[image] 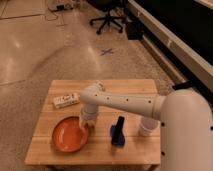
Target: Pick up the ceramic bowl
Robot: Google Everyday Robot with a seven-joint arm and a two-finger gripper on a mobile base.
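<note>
Orange-red ceramic bowl (68, 137), dk rim; white pincer (87, 121) at its right rim; tan table (131, 88).

Ceramic bowl (69, 137): glossy orange-red glaze. Table (131, 88) under bowl: matt pale wood. Gripper (86, 120) at bowl's right rim: smooth off-white casing, looks plastic.

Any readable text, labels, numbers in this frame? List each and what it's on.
None readable.
Print on the white box: too blurred to read.
The blue bottle: nothing legible.
The floor: a blue cross mark, no lettering.
The hand, at the right rim of the orange bowl: no markings legible.
</note>
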